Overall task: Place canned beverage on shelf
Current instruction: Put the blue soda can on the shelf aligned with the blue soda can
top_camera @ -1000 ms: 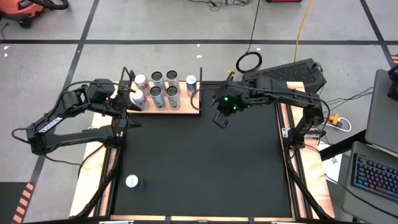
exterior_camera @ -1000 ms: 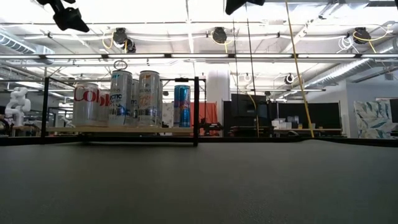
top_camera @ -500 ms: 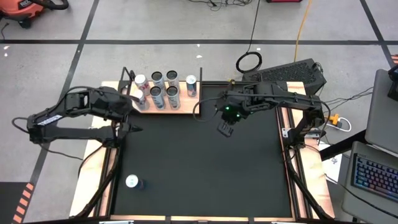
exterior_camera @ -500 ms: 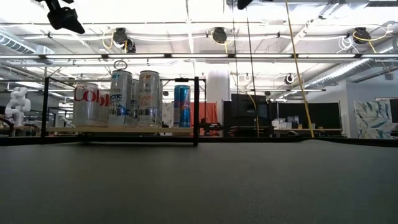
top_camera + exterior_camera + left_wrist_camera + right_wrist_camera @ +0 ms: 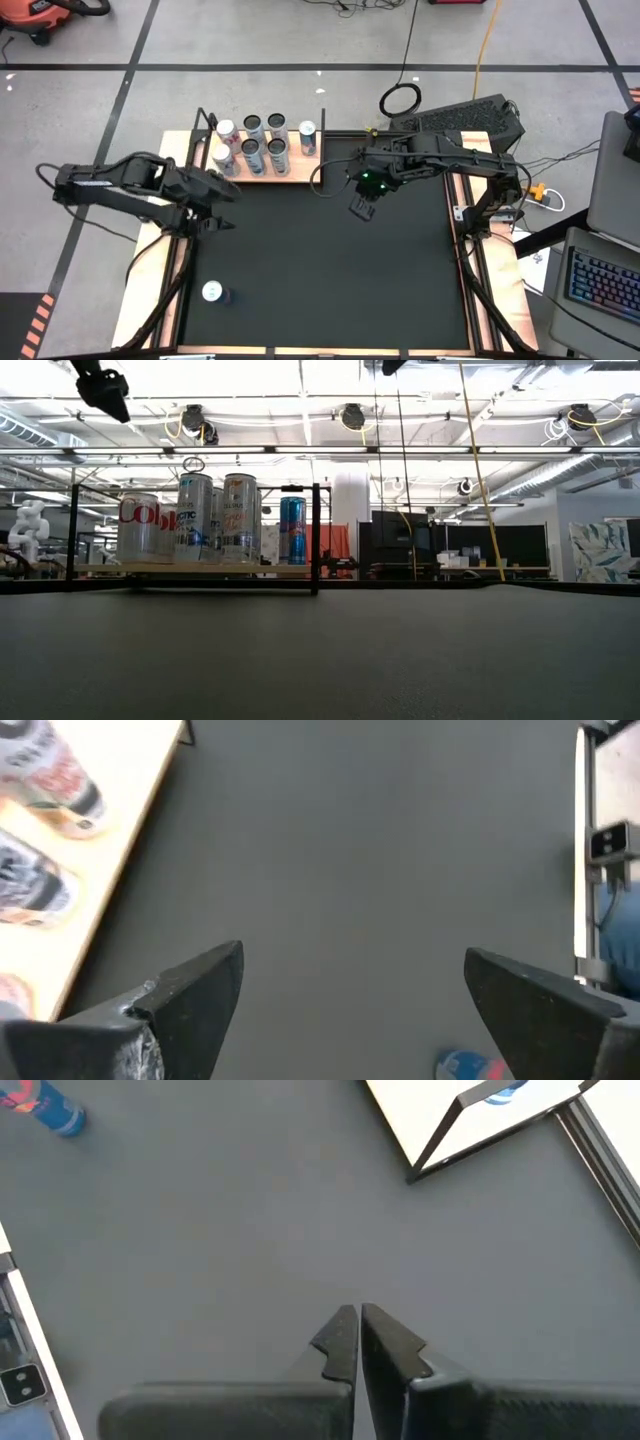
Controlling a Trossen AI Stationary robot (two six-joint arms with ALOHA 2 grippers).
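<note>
A blue and red can (image 5: 213, 292) stands alone on the black mat near its front left corner; it also shows in the left wrist view (image 5: 466, 1066) and the right wrist view (image 5: 48, 1110). The light-wood shelf (image 5: 292, 176) sits at the mat's far left and carries several cans (image 5: 252, 150), also seen in the low view (image 5: 195, 518). My left gripper (image 5: 228, 208) hangs open over the mat's left side, just in front of the shelf, its fingers (image 5: 205, 990) empty. My right gripper (image 5: 361, 209) hangs shut and empty above the mat, right of the shelf.
Thin black rods (image 5: 315, 538) rise at the shelf's corners. Wooden strips (image 5: 168, 250) edge the mat. A large black case and cables (image 5: 470, 115) lie beyond the far right corner. Open mat (image 5: 330, 280) stretches between the loose can and the right arm.
My left gripper has swung away from the cans at the shelf's left end toward the table's near edge, staying open, and now hangs over the mat. My right gripper has drifted a little toward the near edge, staying shut. The cans have not moved.
</note>
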